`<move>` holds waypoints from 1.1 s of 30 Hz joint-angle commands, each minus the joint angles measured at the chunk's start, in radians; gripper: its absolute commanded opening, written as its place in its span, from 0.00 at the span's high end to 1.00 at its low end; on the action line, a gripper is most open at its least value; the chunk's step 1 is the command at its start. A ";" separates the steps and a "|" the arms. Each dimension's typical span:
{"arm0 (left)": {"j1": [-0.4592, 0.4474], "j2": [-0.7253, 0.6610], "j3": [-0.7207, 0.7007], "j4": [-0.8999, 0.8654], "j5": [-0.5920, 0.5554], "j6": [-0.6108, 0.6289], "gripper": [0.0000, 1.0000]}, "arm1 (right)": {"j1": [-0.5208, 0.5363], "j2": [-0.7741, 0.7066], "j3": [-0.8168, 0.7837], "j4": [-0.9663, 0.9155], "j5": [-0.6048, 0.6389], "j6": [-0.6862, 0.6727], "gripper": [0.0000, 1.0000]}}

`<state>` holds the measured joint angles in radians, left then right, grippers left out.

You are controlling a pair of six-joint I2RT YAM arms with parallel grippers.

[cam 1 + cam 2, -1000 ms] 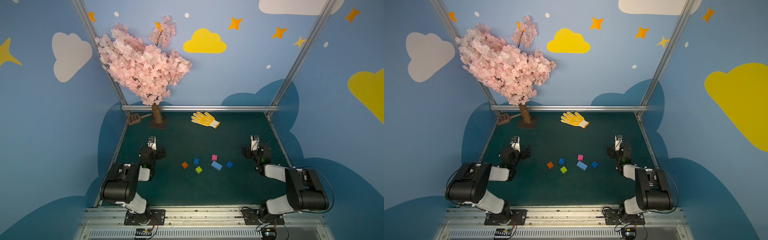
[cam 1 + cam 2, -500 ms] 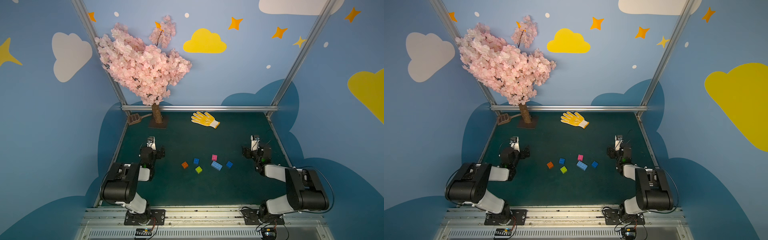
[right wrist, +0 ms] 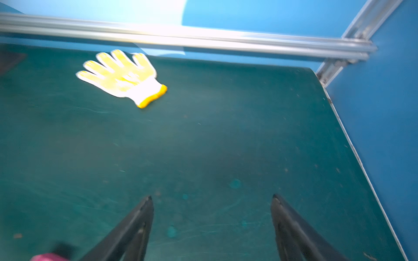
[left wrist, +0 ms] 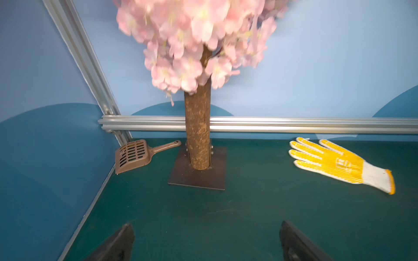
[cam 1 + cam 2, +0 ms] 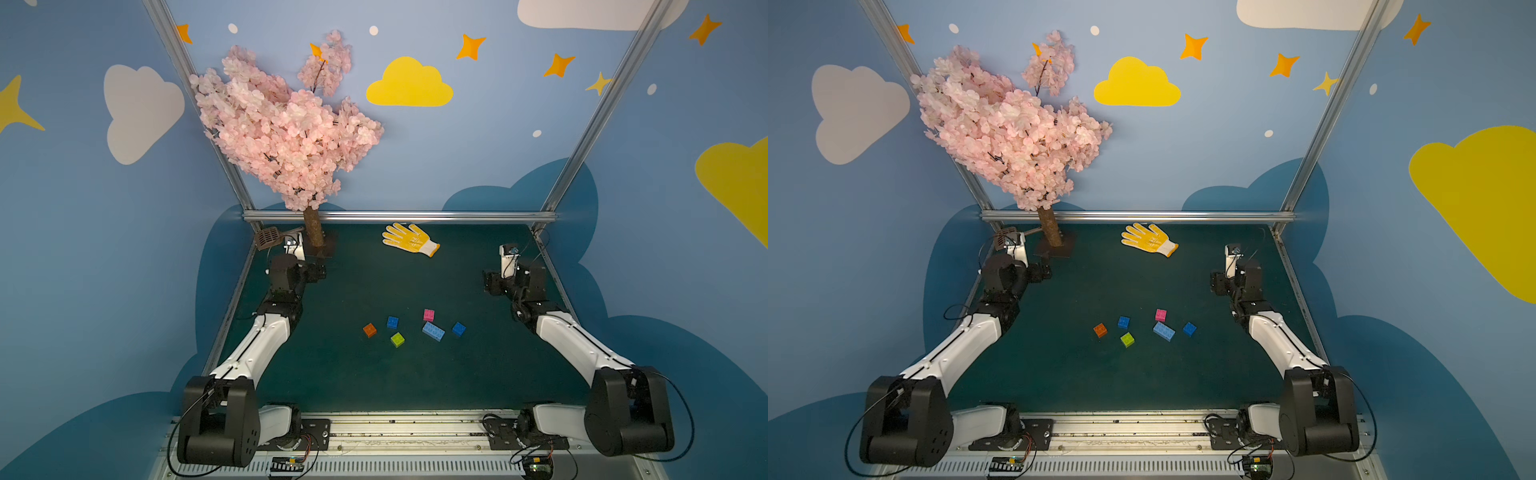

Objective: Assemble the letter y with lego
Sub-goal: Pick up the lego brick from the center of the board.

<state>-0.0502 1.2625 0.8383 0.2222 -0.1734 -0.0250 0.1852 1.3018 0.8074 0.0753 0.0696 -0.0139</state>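
Six loose lego bricks lie apart on the green table in both top views: orange [image 5: 369,330], dark blue [image 5: 392,322], lime green [image 5: 397,339], pink [image 5: 429,314], light blue [image 5: 433,331] and another dark blue [image 5: 458,328]. No letter y is built. My left gripper [image 5: 318,272] hovers at the left near the tree base, open and empty [image 4: 205,226]. My right gripper [image 5: 488,284] hovers at the right, behind the bricks, open and empty [image 3: 211,196]. A blurred pink brick [image 3: 45,257] shows at the edge of the right wrist view.
A pink blossom tree [image 5: 291,133] stands on a dark base plate [image 4: 196,178] at the back left, with a brown slotted scoop [image 4: 133,156] beside it. A yellow glove [image 5: 409,241] lies at the back middle. Aluminium rails [image 5: 399,216] and blue walls bound the table.
Both arms have lifted out of their folded pose, and both grippers now sit farther back over the table. Both wrist views are motion-blurred. The bricks have not moved.
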 commanded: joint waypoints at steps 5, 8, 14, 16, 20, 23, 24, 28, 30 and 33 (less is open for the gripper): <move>-0.032 0.042 0.248 -0.595 0.038 -0.027 0.00 | 0.141 0.103 0.223 -0.423 -0.019 0.269 0.28; -0.048 0.042 0.252 -0.631 0.029 -0.035 0.00 | 0.209 0.179 0.316 -0.515 -0.034 0.344 0.32; -0.114 0.054 0.205 -0.642 -0.123 0.048 0.00 | 0.338 0.377 0.507 -0.698 -0.051 0.482 0.35; -0.125 0.064 0.185 -0.641 -0.118 0.037 0.00 | 0.372 0.457 0.577 -0.768 -0.051 0.511 0.35; -0.155 0.062 0.154 -0.620 -0.096 0.053 0.00 | 0.404 0.562 0.641 -0.820 -0.101 0.565 0.39; -0.155 0.039 0.163 -0.643 -0.013 0.026 0.00 | 0.430 0.619 0.679 -0.856 -0.103 0.588 0.41; -0.155 0.033 0.161 -0.643 0.020 0.022 0.00 | 0.439 0.639 0.695 -0.880 -0.086 0.592 0.41; -0.154 0.030 0.191 -0.674 0.031 -0.025 0.00 | 0.454 0.688 0.725 -0.924 -0.079 0.602 0.40; -0.154 0.023 0.187 -0.660 0.043 -0.043 0.01 | 0.457 0.696 0.724 -0.926 -0.078 0.609 0.40; -0.154 0.025 0.191 -0.654 0.079 -0.100 0.07 | 0.458 0.708 0.716 -0.926 -0.077 0.617 0.41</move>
<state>-0.2043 1.3083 1.0061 -0.4229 -0.1429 -0.0612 0.6376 1.9930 1.5070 -0.8036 -0.0170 0.5797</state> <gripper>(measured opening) 0.937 0.594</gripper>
